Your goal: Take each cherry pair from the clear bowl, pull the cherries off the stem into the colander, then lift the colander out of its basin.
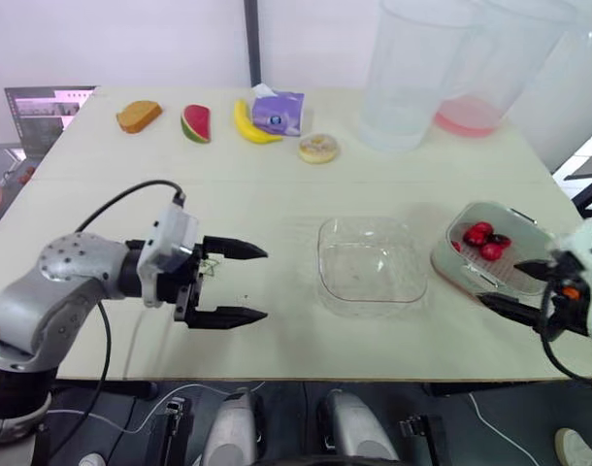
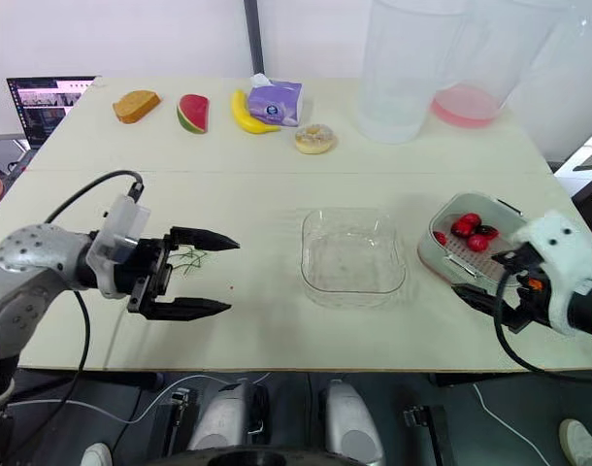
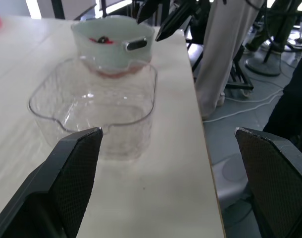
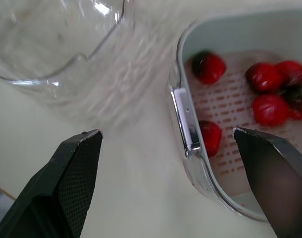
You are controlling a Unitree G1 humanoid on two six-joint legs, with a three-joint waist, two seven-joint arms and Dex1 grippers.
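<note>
The clear bowl (image 1: 372, 264) stands empty at the table's middle. To its right is the white basin with the colander (image 1: 490, 248) inside, holding several red cherries (image 4: 262, 77). My right gripper (image 1: 500, 282) is open just in front of the colander's near rim and handle (image 4: 183, 121), holding nothing. My left gripper (image 1: 266, 283) is open and empty over the table, left of the clear bowl. A few thin green stems (image 2: 187, 259) lie on the table by its fingers.
Along the back stand toy bread (image 1: 139, 116), a watermelon slice (image 1: 196, 123), a banana (image 1: 249, 126), a purple tissue pack (image 1: 279, 112) and a donut (image 1: 318, 148). Two tall clear containers (image 1: 408, 78) stand back right, one with pink liquid (image 1: 468, 118). A laptop (image 1: 44, 112) sits far left.
</note>
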